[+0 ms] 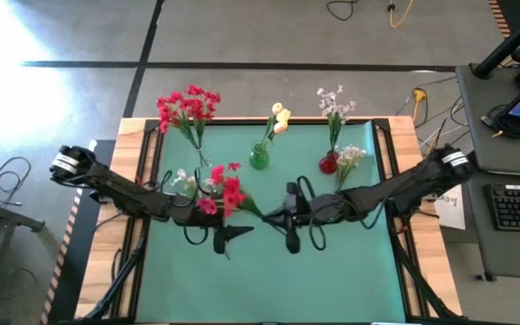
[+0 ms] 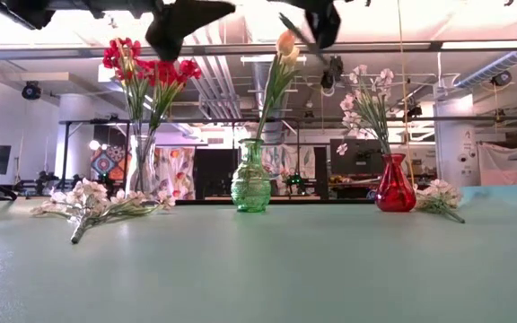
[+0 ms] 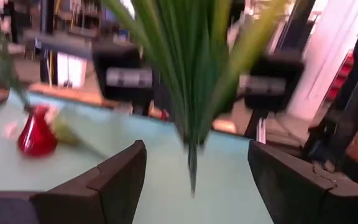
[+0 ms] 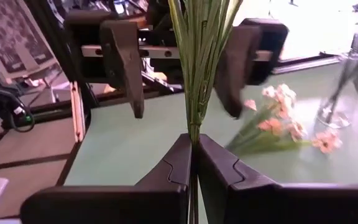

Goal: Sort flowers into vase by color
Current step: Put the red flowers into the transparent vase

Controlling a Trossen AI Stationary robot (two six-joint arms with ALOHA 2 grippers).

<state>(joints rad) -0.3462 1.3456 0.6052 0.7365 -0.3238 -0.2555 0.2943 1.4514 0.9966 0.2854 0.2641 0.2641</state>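
I read the table mat (image 1: 269, 271) as pale green, bordered by a light wood table edge (image 1: 129, 181). Three vases are distinguishable: clear glass vase (image 2: 142, 161) carrying red blooms (image 1: 188, 106); textured green vase (image 2: 251, 178) carrying cream-yellow buds (image 1: 280, 118); red vase (image 2: 394, 184) carrying white-pale pink sprays (image 1: 334, 101). Loose pale sprays (image 2: 92, 199) lie on the mat. The held red flower (image 1: 228, 190) has green stems. Both arms are dark.

From my station I can read no text, label, brand or number on the table; beyond its right edge a white card bears partly legible writing.
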